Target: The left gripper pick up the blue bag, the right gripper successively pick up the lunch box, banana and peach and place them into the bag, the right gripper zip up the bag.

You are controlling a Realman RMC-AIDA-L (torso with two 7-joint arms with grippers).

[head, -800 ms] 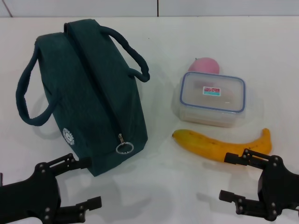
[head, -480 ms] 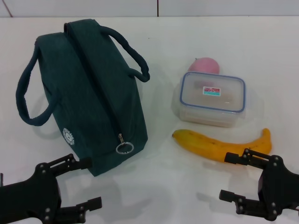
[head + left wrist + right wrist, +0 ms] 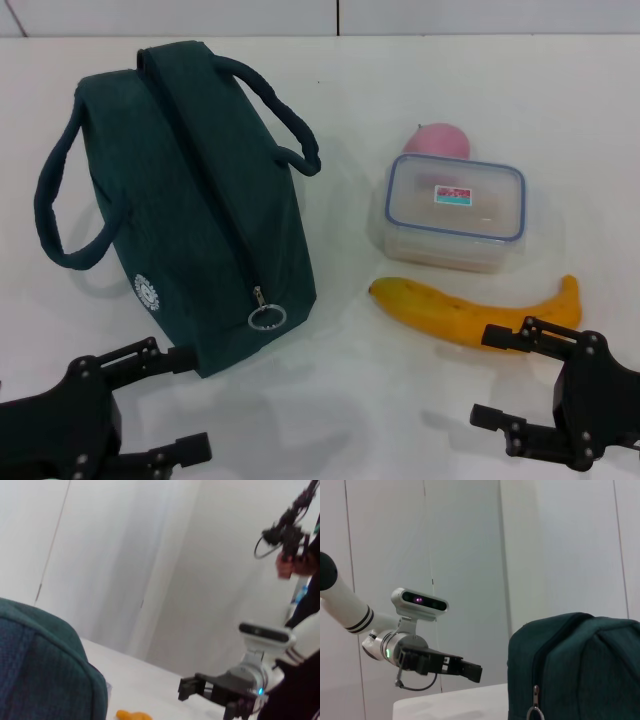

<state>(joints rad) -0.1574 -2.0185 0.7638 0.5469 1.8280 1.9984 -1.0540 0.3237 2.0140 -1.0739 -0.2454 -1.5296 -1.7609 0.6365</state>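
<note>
The blue bag (image 3: 185, 200) stands just beyond the open left pincer (image 3: 170, 400).

No wording can be read. A small white round logo (image 3: 147, 292) is seen on the blue bag (image 3: 190, 200) (perhaps patterned), and a red-and-teal label (image 3: 452, 194) on the lunch box (image 3: 454, 211).

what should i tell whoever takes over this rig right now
Left gripper: open, low near the blue bag's near end, holding nothing.
Right gripper: open, by the banana's near side, empty.
The bag lies on the table, zipper closed.
Lunch box sits beyond the banana, peach behind it.
Done: nothing. Left: lift and open the bag, load box, banana, peach, then zip.
</note>
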